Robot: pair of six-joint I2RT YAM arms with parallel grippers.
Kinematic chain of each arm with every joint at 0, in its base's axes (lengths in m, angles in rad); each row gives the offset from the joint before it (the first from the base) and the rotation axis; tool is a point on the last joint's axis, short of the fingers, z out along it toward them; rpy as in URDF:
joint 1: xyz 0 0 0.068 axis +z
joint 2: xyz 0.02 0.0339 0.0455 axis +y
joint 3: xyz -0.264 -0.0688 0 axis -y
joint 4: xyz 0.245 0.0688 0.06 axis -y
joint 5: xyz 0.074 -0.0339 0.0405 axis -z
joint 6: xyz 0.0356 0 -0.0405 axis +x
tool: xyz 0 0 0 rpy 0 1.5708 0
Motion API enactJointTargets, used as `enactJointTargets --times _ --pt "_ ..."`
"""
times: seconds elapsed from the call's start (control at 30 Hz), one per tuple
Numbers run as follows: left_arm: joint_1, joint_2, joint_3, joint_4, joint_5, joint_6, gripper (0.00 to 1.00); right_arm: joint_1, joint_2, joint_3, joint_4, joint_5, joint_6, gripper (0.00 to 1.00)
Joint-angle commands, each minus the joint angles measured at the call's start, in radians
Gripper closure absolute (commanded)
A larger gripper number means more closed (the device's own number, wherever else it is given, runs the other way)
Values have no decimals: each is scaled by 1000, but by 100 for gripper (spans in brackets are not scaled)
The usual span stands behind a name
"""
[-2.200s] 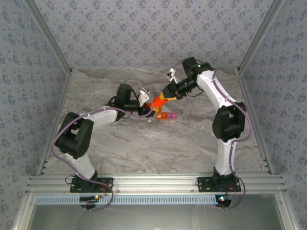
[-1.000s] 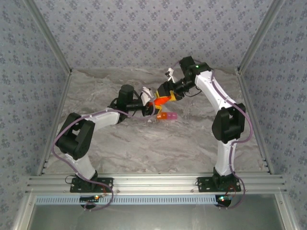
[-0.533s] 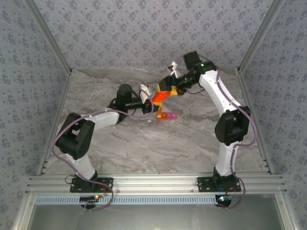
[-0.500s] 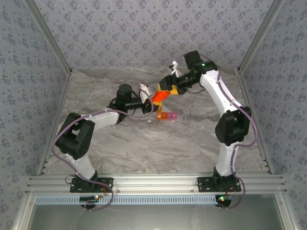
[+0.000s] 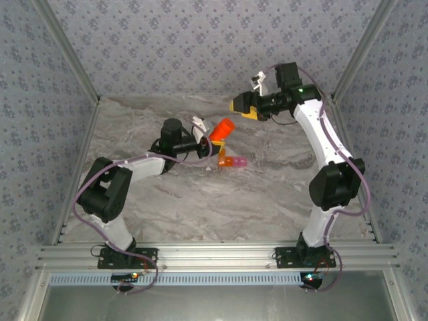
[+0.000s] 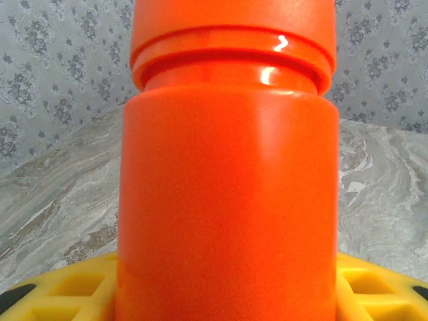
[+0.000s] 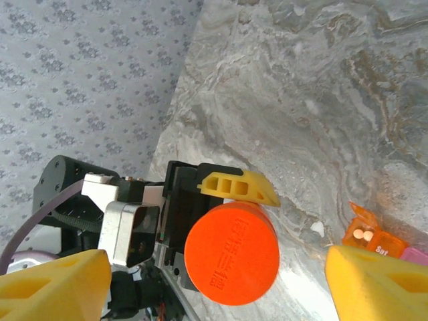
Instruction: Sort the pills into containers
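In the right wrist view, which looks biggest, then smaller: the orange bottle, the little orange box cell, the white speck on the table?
1. Round orange plastic bottle, nearest the camera.
2. Translucent orange plastic cell.
3. White speck.

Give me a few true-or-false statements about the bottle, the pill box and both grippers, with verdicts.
1. The left gripper grips the orange bottle. True.
2. The right gripper is clamped on the bottle's cap. False: it is open and apart from the bottle.
3. The pill box has its orange cell open, with white pills inside. True.
4. The bottle lies on the table. False: it is held above it.
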Motion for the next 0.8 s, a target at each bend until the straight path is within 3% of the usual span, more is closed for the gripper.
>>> enactJointTargets --times 0.0,0.37,0.77 --pt "7 -12 -4 66 -6 -32 100 -9 -58 -33 56 56 47 15" --pt "19 -25 0 72 -6 -61 100 6 -177 -156 181 204 64 19" --pt "19 1 1 133 23 -104 100 44 -173 -162 142 215 2 19"
